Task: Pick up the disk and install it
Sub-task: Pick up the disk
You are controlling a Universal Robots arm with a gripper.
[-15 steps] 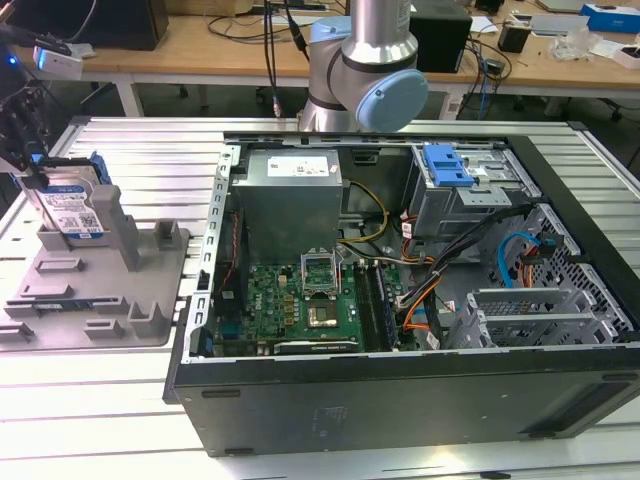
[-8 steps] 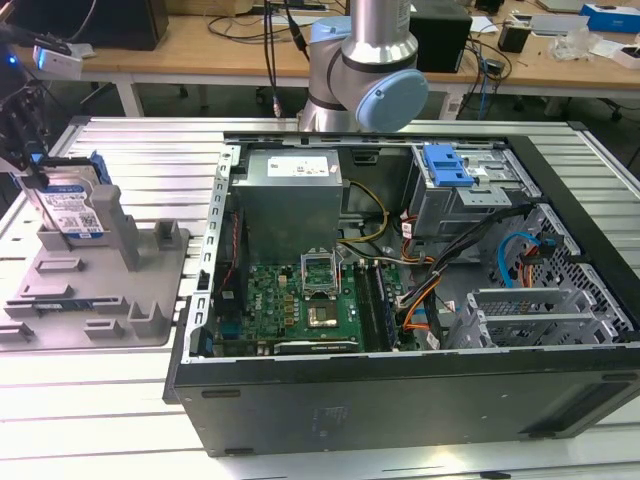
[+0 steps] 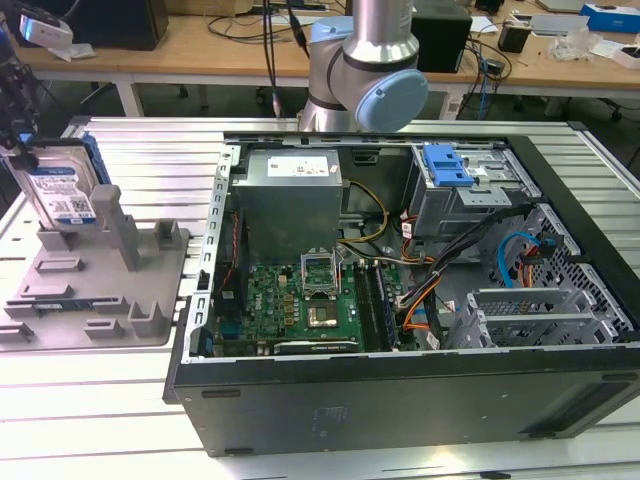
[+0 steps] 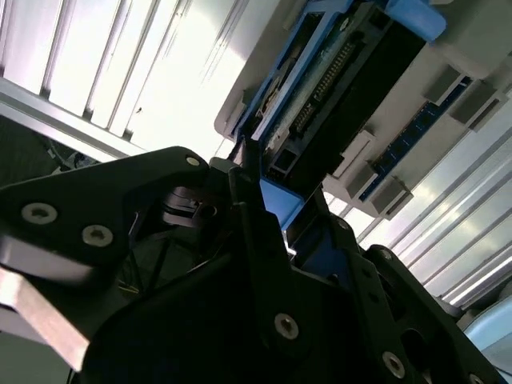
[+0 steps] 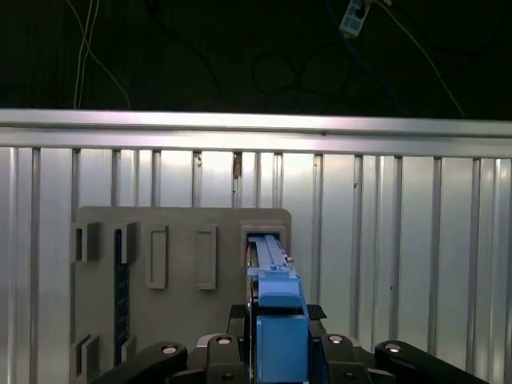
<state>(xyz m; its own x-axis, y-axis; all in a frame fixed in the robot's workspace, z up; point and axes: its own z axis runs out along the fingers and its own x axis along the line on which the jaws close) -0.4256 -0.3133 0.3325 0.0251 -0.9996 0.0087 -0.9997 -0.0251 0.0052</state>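
The disk [image 3: 60, 190], a silver drive with a white-and-blue label in a blue bracket, stands on edge, slightly tilted, in the grey holder [image 3: 100, 300] at the exterior view's left. My gripper [image 3: 20, 145] comes down on its upper end from above. In the first wrist view the disk's blue edge [image 5: 276, 320] runs between the two dark fingers down to a slot in the holder [image 5: 176, 240]. In the second wrist view the disk's dark underside with its connector [image 4: 344, 88] sits just past the gripper [image 4: 264, 200], whose fingers press its blue bracket.
The open computer case [image 3: 400, 400] lies on the slatted metal table [image 3: 100, 420], to the right of the holder in the exterior view. Inside are a grey power supply box [image 3: 292, 190], a motherboard [image 3: 300, 300], cables and a drive bay with a blue latch [image 3: 447, 165]. The arm's base [image 3: 360, 70] stands behind the case.
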